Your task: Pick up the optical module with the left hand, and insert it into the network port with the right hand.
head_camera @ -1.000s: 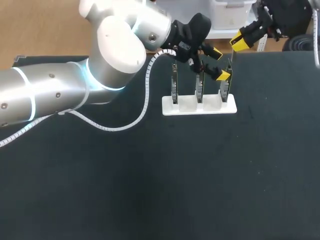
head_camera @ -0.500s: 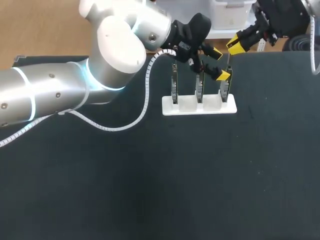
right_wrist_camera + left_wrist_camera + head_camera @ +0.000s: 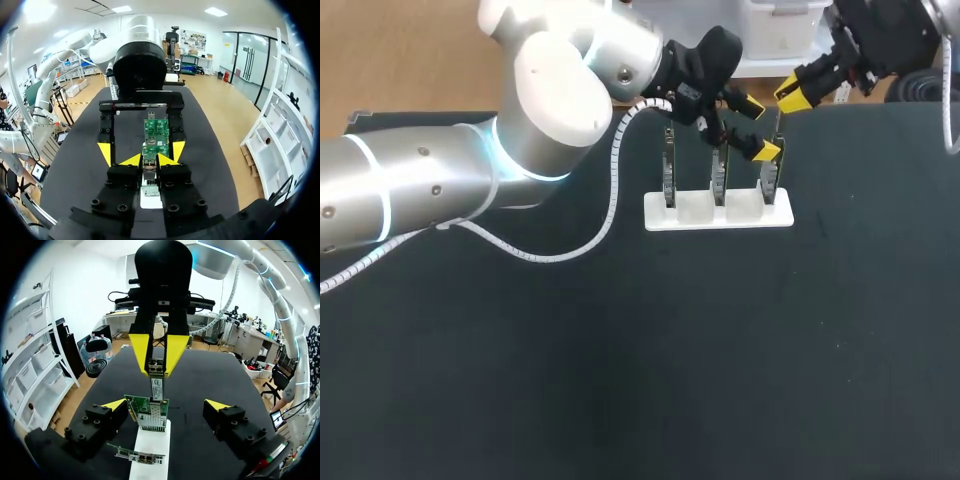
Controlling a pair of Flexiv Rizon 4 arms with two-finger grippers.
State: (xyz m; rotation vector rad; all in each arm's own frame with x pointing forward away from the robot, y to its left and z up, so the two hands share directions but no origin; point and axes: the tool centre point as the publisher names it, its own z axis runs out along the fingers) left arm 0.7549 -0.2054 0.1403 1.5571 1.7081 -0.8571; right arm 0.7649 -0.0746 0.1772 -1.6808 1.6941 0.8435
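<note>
Pinching the optical module (image 3: 157,389), right gripper (image 3: 158,368) holds it at the card (image 3: 147,413); seating unclear; left gripper (image 3: 166,405) gapes astride.

The stand (image 3: 718,212) sits on the table (image 3: 620,380) near its far edge, a little right of the middle; three boards stand upright in it in a row, the left board (image 3: 668,178), the middle board (image 3: 718,176) and the right board (image 3: 770,180); the left gripper (image 3: 760,128), in from the left, straddles the right board, one finger on either side, both apart from it; the right gripper (image 3: 796,90), in from the far right corner, is above and behind that board, its fingers touching the optical module (image 3: 157,388) from two sides; the module hangs below them, its lower end at the port (image 3: 152,421) on the board's upper edge; a cable (image 3: 605,215) lies left of the stand.
</note>
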